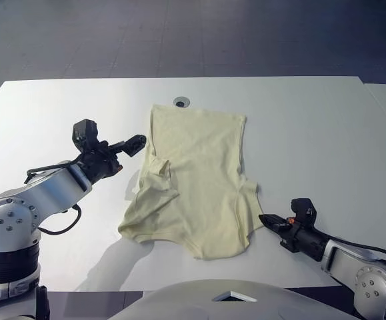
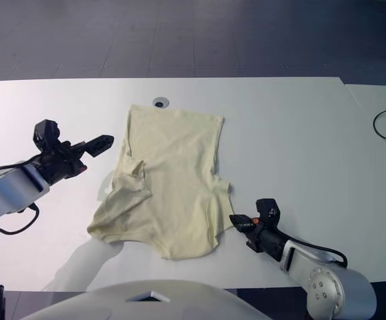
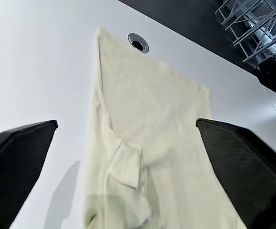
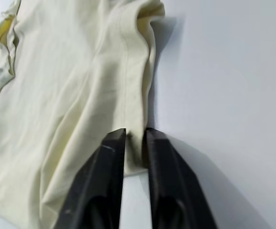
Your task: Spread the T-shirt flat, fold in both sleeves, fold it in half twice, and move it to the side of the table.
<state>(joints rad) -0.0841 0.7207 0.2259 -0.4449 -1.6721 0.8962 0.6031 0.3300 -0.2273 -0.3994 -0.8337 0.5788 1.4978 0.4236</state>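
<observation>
T-shirt (image 3: 147, 143) near end ran off the left wrist view; right wrist view cropped it too. Folded-in sleeve (image 1: 159, 175) hid the cloth beneath. Cable loop (image 2: 375, 124) was clipped by the view's edge. Grommet (image 1: 181, 102) was large enough to identify.

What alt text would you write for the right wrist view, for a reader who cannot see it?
The right gripper's two black fingers pinch the edge of a pale yellow T-shirt, which lies rumpled on a white table.

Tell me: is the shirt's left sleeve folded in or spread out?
Folded in: the left sleeve lies as a flap on top of the shirt, inside its left edge. The fabric around it is rumpled.
</observation>
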